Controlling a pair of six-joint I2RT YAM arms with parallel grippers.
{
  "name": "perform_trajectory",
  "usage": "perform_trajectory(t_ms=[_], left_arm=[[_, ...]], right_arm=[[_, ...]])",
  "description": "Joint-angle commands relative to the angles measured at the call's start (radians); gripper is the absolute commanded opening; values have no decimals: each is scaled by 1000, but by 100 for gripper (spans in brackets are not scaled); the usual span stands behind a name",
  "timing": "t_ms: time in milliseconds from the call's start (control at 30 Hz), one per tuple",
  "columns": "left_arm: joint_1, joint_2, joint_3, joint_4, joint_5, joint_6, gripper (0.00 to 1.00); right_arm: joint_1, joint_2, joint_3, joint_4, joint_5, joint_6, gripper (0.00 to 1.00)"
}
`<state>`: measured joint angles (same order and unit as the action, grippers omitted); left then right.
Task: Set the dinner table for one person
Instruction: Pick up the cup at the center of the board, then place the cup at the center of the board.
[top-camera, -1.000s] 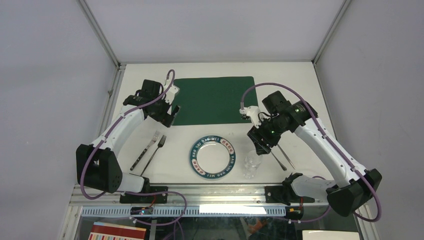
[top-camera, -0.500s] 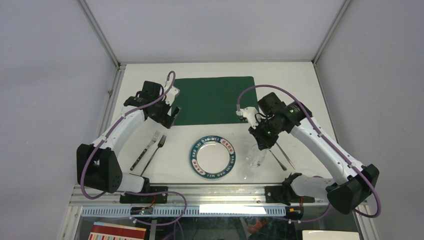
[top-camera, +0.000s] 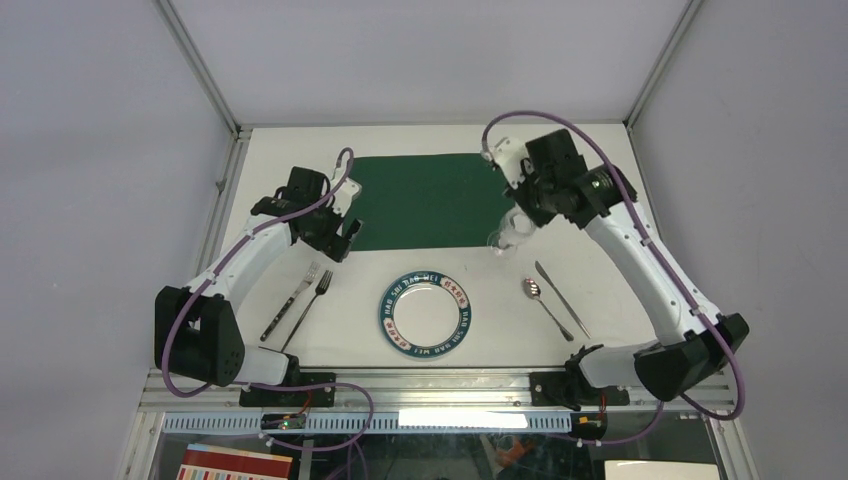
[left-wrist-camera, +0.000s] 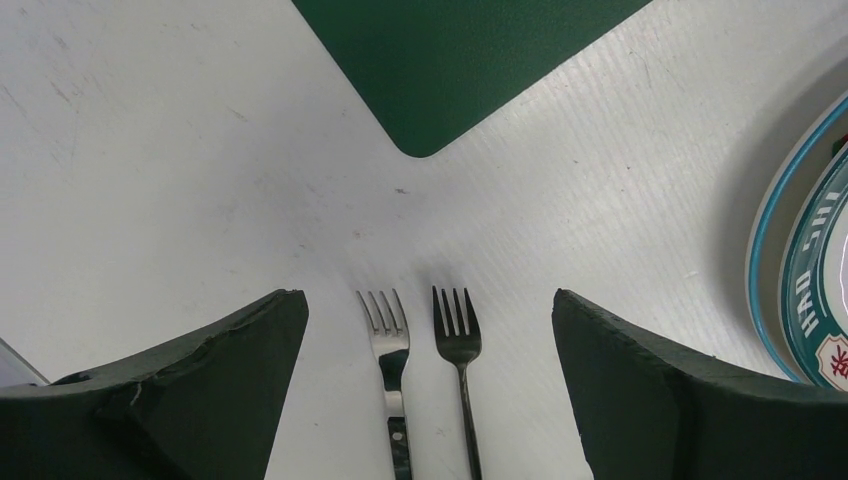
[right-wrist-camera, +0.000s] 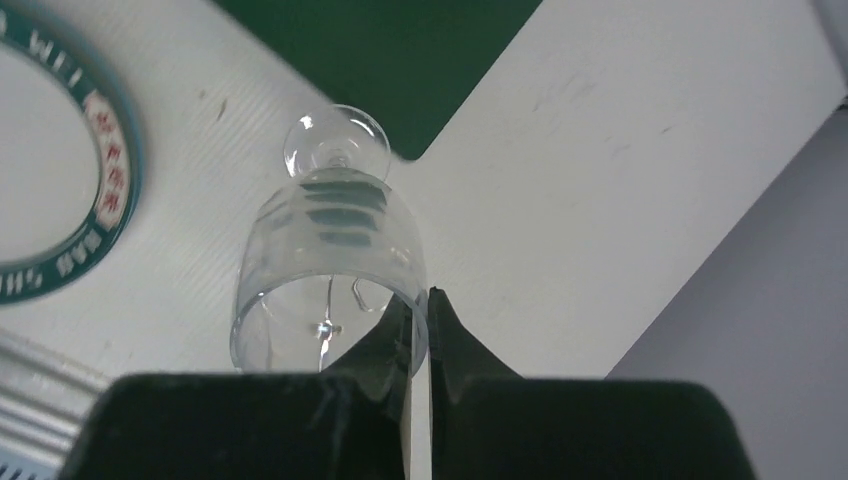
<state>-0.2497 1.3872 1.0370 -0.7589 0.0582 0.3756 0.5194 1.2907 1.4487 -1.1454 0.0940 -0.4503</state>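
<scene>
A clear stemmed glass (top-camera: 507, 238) hangs tilted over the dinner table (top-camera: 600, 180), by the near right corner of the green placemat (top-camera: 430, 200). My right gripper (top-camera: 520, 218) is shut on its rim. In the right wrist view one finger is inside the glass (right-wrist-camera: 330, 250) and one outside, the right gripper (right-wrist-camera: 421, 312) pinching the wall. My left gripper (top-camera: 336, 238) stands open above the tines of two forks (left-wrist-camera: 390, 335) (left-wrist-camera: 458, 335), touching neither; the left gripper (left-wrist-camera: 425, 296) holds nothing. The blue-rimmed plate (top-camera: 427, 312) lies at the near centre.
A spoon (top-camera: 543, 303) and a knife (top-camera: 562, 298) lie right of the plate. The two forks (top-camera: 300, 300) lie left of it. Silver framing and grey walls close in the table on the left, back and right.
My right gripper shut on the glass's rim beside the plate, lifted it and carried it back to the placemat's near right corner. The left arm barely shifted.
</scene>
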Motion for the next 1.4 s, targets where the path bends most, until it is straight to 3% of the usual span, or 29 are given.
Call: perform_trajectory(t_ms=[0, 133, 333, 567, 833, 1367], left_arm=[[-9, -44, -8, 48, 22, -17, 99], [-8, -38, -22, 63, 29, -20, 99], [-11, -40, -48, 96, 34, -33, 98], [-16, -52, -86, 128, 45, -47, 98], [-20, -57, -116, 144, 22, -40, 98], [-44, -16, -117, 166, 43, -54, 98]], right_arm=[[-93, 105, 144, 263, 79, -25, 0], [-127, 266, 243, 429, 211, 3, 0], [-233, 638, 621, 397, 254, 60, 0], [-300, 853, 868, 443, 266, 81, 0], [-351, 797, 766, 511, 218, 158, 0], [-398, 664, 602, 425, 116, 247, 0]])
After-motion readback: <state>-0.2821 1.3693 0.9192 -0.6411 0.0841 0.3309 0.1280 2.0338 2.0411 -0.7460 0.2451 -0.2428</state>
